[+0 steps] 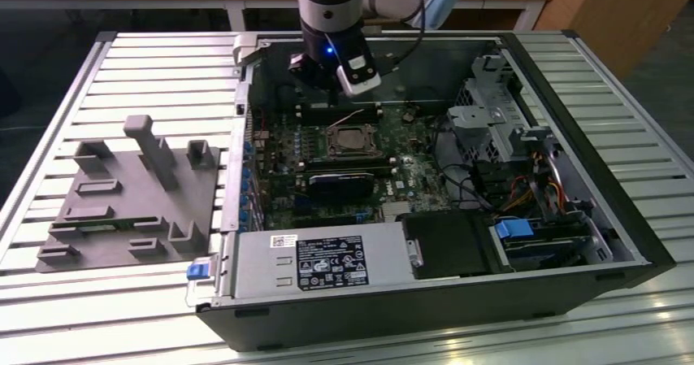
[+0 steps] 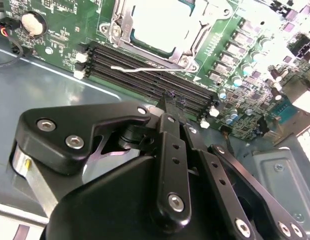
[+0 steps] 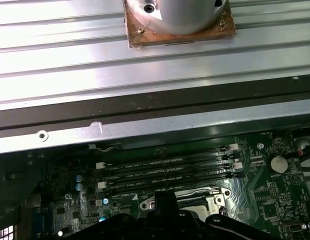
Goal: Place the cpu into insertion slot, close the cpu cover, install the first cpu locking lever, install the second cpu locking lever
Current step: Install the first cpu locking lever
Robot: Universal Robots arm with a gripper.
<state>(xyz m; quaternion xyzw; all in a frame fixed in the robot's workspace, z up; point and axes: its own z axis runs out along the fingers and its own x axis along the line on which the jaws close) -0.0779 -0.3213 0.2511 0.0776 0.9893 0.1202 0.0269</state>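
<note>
Power supply point(image 1: 314, 263) nearest, at 6 o'clock inside the open computer case point(image 1: 607, 219). Grey fixture point(image 1: 130, 194) lies on the slatted counter point(image 1: 97, 316), 9 o'clock of the case. Mid-board, the cpu point(image 1: 353, 142) sits in the insertion slot point(image 1: 331, 142) — cpu cover point(image 2: 181, 49) down around it, one thin lever point(image 2: 130, 69) loose over the memory slots point(image 2: 195, 92). Jaws hang at 12 o'clock of the cpu, apart from it — drawn together, empty. Drive cage point(image 1: 488, 129) at 3 o'clock.
</note>
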